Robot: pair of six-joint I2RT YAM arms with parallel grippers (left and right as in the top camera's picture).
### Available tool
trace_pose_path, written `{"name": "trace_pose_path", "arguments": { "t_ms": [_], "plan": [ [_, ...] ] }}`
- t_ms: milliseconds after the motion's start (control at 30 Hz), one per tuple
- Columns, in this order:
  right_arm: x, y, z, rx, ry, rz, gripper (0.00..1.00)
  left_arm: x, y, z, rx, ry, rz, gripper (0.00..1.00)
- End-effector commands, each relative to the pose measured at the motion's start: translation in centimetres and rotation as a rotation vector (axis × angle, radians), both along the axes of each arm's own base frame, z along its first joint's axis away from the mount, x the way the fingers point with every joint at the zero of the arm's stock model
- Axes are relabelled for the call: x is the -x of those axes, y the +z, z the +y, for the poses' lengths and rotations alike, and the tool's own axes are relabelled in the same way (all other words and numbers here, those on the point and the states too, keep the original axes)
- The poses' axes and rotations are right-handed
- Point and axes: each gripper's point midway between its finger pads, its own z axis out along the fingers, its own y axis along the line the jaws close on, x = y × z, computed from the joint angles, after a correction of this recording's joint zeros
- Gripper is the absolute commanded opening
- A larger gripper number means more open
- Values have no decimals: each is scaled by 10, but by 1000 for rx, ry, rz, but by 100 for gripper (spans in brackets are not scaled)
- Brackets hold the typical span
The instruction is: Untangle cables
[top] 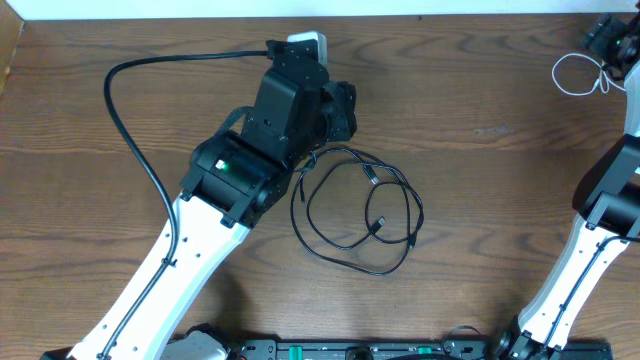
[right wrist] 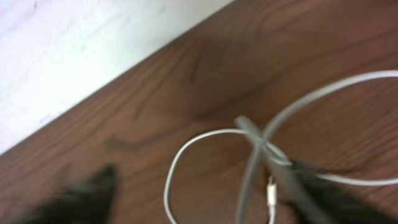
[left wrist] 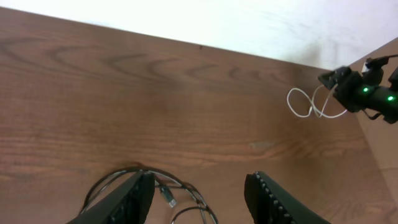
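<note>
Looking down from overhead, the long thin black cable lay in loose overlapping loops around the middle of the brown wood-grain table. It was well apart from the short white cable, which sat curled up near the far right corner. The left gripper hovered over the far-left end of the black loops, fingers about half spread with some of the cable showing in the gap. The loops ran under one finger and a small plug lay just inside it, so nothing was pinched. The right gripper was over the white cable, fingers spread wide, with the cable's crossing between them and close to one finger. That wrist view was blurry, so I couldn't tell if they touched.
</note>
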Motion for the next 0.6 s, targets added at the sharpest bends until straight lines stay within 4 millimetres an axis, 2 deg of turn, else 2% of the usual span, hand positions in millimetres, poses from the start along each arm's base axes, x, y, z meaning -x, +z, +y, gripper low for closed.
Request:
{"name": "trace_pose_path", "arguments": {
  "t_ms": [0, 133, 167, 267, 333, 433, 500, 567],
  "plan": [
    [-2, 66, 23, -35, 68, -106, 99, -5, 4, 1, -22, 0, -16, 53],
    [16, 135, 62, -96, 177, -173, 99, -6, -10, 1, -52, -2, 20, 65],
    [24, 151, 73, -116, 204, -180, 99, -7, -14, 1, -65, -8, 25, 70],
    [58, 194, 111, -177, 278, -174, 99, -9, -24, 2, -102, -23, 43, 74],
    [83, 216, 129, -192, 290, -153, 99, -11, -31, 6, -115, -18, 70, 75],
    [111, 240, 143, -192, 297, -146, 99, -9, -42, 13, -137, -32, 112, 75],
    [123, 251, 147, -178, 293, -146, 99, -5, -49, 12, -141, -94, 145, 75],
    [132, 256, 143, -140, 270, -134, 99, 0, -56, 14, -138, -140, 185, 75]
  ]
}}
